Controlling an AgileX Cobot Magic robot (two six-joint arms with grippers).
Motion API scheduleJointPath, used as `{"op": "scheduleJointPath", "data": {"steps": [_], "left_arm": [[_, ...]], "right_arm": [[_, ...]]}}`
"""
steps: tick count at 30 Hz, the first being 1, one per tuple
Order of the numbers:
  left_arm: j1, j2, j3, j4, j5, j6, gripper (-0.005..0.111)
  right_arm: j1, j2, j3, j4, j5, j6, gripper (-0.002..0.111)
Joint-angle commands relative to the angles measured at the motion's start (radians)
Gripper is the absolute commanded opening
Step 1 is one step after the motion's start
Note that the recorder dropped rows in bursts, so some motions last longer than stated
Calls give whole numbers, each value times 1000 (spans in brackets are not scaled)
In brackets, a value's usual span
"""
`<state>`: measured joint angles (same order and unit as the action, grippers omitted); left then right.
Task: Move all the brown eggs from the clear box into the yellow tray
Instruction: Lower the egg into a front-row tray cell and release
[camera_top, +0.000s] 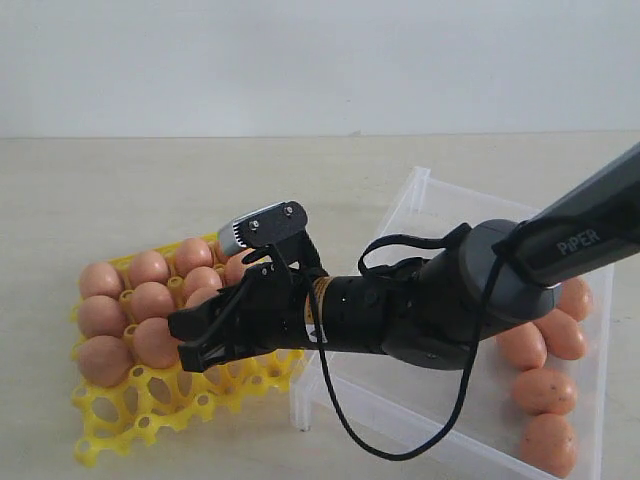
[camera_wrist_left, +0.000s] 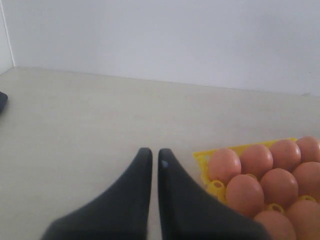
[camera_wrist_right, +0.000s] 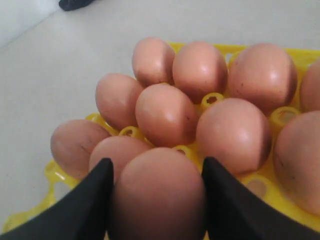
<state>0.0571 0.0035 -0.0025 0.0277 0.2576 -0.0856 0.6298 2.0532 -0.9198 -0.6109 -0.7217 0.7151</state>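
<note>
The right claw (camera_wrist_right: 156, 164) is clamped on a brown egg (camera_wrist_right: 157, 197), one finger touching each side of it, over the yellow tray (camera_top: 150, 412). I cannot tell whether the egg sits in a cup. Its shell is matte and orange-brown. More eggs (camera_top: 545, 390) lie in the clear box (camera_top: 412, 198). The left claw (camera_wrist_left: 151, 156) rests together above the counter (camera_wrist_left: 100, 110).

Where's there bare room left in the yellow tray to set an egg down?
Empty cups line the yellow tray's near edge, in front of the seated brown eggs. The rows behind are mostly full.
</note>
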Motion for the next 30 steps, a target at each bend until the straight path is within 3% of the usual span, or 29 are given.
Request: {"op": "scheduleJointPath", "data": {"steps": [1, 9, 11, 18, 26, 30], "left_arm": [[3, -3, 3, 2, -3, 0, 4], [3, -3, 3, 2, -3, 0, 4], [3, -3, 3, 2, -3, 0, 4], [3, -3, 3, 2, -3, 0, 4], [3, -3, 3, 2, -3, 0, 4], [3, -3, 3, 2, -3, 0, 4]], "right_arm": [[-2, -4, -21, -11, -3, 1, 0], [-2, -4, -25, -11, 60, -1, 1], [-2, -4, -25, -18, 73, -1, 6], [-2, -4, -25, -25, 75, 0, 42], [-2, -4, -25, -25, 85, 12, 55], [-2, -4, -25, -25, 87, 12, 56]]}}
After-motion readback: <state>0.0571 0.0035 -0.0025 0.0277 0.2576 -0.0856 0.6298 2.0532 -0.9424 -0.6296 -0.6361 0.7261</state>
